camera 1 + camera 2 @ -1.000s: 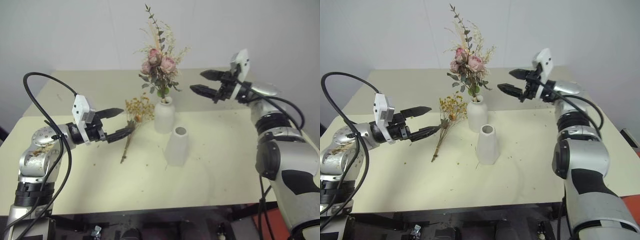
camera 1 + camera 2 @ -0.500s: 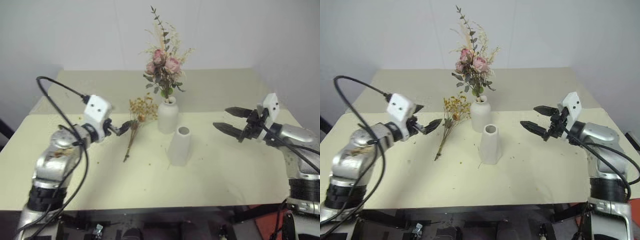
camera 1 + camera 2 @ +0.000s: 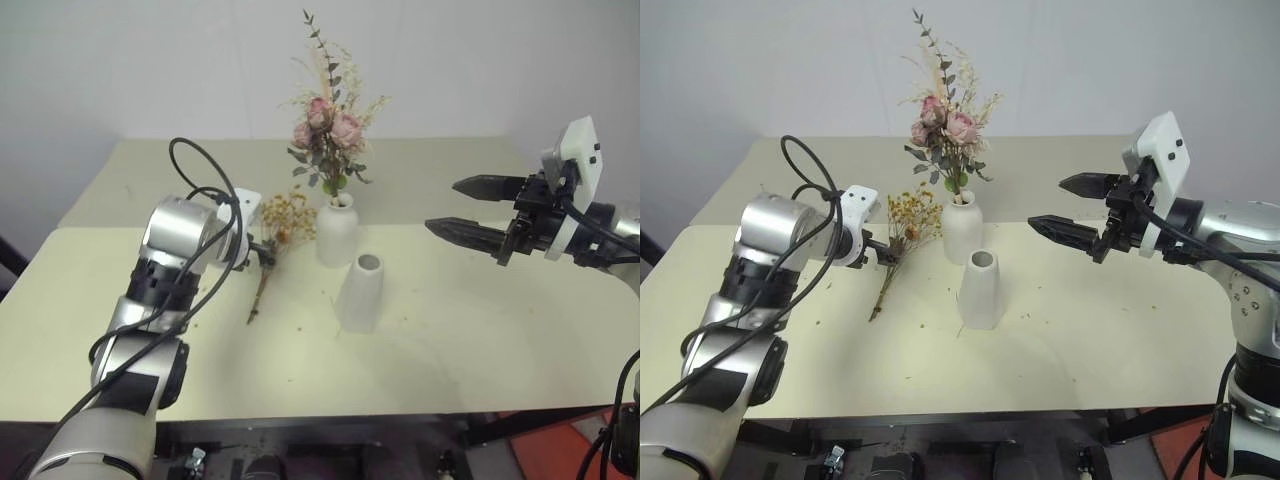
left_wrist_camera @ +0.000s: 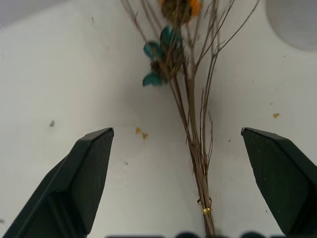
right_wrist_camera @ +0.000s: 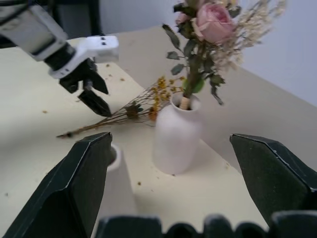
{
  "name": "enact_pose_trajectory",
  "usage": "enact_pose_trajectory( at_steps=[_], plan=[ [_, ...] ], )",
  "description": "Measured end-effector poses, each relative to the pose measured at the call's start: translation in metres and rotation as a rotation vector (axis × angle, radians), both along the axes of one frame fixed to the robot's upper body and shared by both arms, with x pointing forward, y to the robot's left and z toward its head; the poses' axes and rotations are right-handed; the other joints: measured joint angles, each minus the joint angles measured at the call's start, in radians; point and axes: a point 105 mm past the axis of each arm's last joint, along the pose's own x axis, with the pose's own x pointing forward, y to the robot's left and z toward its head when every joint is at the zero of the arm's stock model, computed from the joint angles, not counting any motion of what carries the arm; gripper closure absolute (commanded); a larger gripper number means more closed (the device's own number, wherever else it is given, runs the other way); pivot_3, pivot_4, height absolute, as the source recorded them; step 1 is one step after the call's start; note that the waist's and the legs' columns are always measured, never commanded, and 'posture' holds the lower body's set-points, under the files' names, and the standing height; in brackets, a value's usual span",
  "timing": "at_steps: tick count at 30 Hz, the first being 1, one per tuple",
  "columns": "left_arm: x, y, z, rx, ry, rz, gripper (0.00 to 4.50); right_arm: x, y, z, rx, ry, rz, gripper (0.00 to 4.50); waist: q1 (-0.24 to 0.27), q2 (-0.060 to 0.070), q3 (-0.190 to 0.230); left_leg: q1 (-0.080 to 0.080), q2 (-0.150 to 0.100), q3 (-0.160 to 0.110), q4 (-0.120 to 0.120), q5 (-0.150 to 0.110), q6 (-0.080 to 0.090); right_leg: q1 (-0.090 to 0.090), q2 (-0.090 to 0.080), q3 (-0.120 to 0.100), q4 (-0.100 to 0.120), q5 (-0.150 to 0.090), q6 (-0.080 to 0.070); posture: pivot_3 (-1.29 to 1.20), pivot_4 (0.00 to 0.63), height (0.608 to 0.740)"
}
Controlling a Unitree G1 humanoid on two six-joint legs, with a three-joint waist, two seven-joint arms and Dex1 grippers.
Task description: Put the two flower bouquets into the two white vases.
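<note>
A cream table (image 3: 450, 330) holds 2 white vases. The rounded vase (image 3: 336, 230) already carries the pink rose bouquet (image 3: 328, 125). The cone vase (image 3: 360, 293) in front stands empty. The yellow bouquet (image 3: 278, 222) lies flat just left of them. The left gripper (image 4: 177, 186) hangs over its stems, fingers spread wide, holding nothing. The right gripper (image 3: 472, 208) hovers open and empty. Risk: the thin, brittle stems may snap or slip when pinched, or the lifted bunch may knock the nearby vases.

Rose bouquet (image 3: 328, 120) upright in bottle vase (image 3: 336, 233); yellow bouquet (image 3: 272, 240) flat on table (image 3: 450, 320).
</note>
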Motion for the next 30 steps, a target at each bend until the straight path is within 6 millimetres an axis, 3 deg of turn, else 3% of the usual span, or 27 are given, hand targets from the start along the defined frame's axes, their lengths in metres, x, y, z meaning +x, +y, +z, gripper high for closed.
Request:
enact_pose_trajectory(
  at_steps=[7, 13, 16, 30],
  plan=[
    [0.009, -0.002, -0.022, -0.034, 0.084, 0.023, 0.00, -0.002, 0.009, 0.005, 0.005, 0.008, 0.015, 0.02, 0.006, 0.000, 0.000, -0.002, 0.000, 0.000, 0.000, 0.000, 0.000, -0.001, 0.000, 0.000, 0.000, 0.000, -0.001, 0.00, 0.150, 0.740],
    [0.018, -0.023, -0.028, -0.069, 0.104, -0.043, 0.00, -0.002, 0.013, 0.004, 0.008, 0.021, 0.008, 0.02, 0.018, 0.000, 0.000, -0.003, 0.000, 0.000, 0.000, 0.000, 0.000, -0.001, 0.000, 0.000, 0.000, 0.000, 0.000, 0.00, 0.150, 0.740],
    [0.020, -0.024, -0.034, -0.060, 0.115, -0.044, 0.00, -0.004, 0.013, 0.003, 0.008, 0.025, 0.005, 0.02, 0.018, 0.000, 0.000, -0.003, 0.000, 0.000, 0.000, 0.000, 0.000, -0.002, 0.000, 0.000, -0.001, 0.001, 0.000, 0.00, 0.150, 0.740],
    [0.024, -0.031, -0.037, -0.070, 0.146, -0.063, 4.46, -0.006, 0.010, -0.003, -0.002, 0.040, -0.040, 0.00, 0.018, 0.000, 0.000, -0.003, 0.000, 0.000, 0.001, 0.000, 0.000, -0.001, 0.000, 0.000, 0.000, 0.000, 0.000, 0.00, 0.150, 0.740]
  ],
)
